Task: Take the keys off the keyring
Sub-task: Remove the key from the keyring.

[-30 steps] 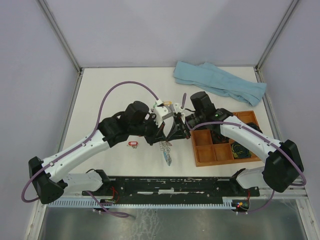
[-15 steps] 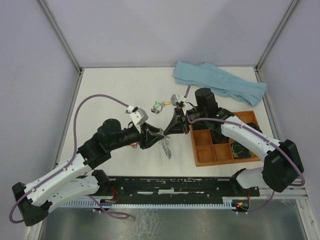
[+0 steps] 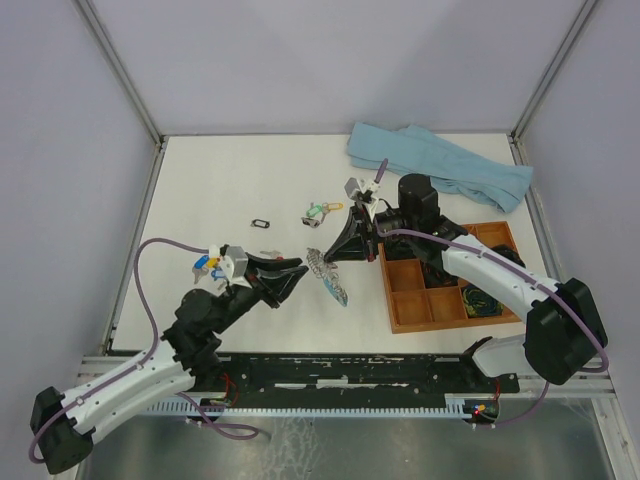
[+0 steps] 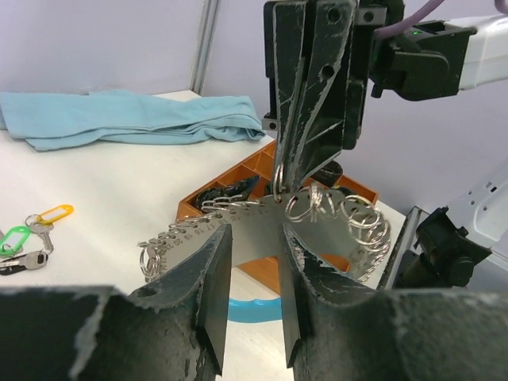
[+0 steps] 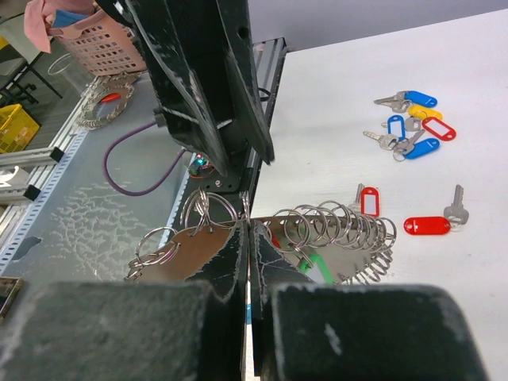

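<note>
Your right gripper point(image 3: 334, 256) pinches the stiff, likely slippery keyring point(image 3: 330, 280); your part-open, empty left gripper point(image 3: 299, 269) should take its left edge.

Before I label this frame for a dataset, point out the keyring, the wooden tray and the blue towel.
keyring point(image 3: 328, 278): top view, middle of the loop.
wooden tray point(image 3: 430, 326): top view, on its near rim.
blue towel point(image 3: 440, 165): top view, middle of the cloth.
</note>
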Controlling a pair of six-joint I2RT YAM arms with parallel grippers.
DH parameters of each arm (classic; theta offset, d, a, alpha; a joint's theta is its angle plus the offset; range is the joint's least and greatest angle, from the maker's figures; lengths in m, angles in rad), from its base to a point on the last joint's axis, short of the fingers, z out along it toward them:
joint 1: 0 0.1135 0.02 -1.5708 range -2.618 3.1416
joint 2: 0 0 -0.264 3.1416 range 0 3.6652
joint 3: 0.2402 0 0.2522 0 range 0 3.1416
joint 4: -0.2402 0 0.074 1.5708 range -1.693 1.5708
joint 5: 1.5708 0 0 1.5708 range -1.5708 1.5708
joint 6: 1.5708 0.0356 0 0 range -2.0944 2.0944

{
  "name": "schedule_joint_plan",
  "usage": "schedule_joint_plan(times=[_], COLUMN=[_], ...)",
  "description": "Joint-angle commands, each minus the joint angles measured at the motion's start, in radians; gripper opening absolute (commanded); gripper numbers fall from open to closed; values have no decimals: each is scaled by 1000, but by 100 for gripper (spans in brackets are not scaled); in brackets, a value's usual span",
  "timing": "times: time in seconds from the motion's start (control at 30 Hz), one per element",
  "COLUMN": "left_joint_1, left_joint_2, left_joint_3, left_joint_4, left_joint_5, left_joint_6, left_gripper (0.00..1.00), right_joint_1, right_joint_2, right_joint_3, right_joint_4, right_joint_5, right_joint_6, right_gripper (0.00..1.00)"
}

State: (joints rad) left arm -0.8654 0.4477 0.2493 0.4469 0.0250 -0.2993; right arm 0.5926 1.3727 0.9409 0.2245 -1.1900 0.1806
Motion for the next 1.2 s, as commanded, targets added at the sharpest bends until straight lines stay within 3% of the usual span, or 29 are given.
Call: schedule_joint_plan(times=[0.0, 0.2, 0.43, 0.73, 1.17], left_joint_1=[3, 4, 4, 4, 4], left_joint_2=[75, 186, 260, 302, 325], left_joint_3=[-53, -68, -50, -34, -10], left_joint_4=[322, 505, 565, 573, 566], left_joint_5=[25, 88, 94, 88, 80], left_joint_6=[-46, -28, -25, -31, -22], left_gripper=[35, 35, 35, 33, 23], right_joint_1=[-5, -4, -5, -4, -2], right_joint_2=[-16, -10, -3, -5, -6], right_joint_3=[6, 3, 3, 2, 0], right_joint_4=[120, 133, 139, 147, 153], right_joint_5=[-51, -52, -54, -55, -60], right_joint_6=[53, 64, 72, 79, 87], right_gripper=[1, 1, 1, 1, 1])
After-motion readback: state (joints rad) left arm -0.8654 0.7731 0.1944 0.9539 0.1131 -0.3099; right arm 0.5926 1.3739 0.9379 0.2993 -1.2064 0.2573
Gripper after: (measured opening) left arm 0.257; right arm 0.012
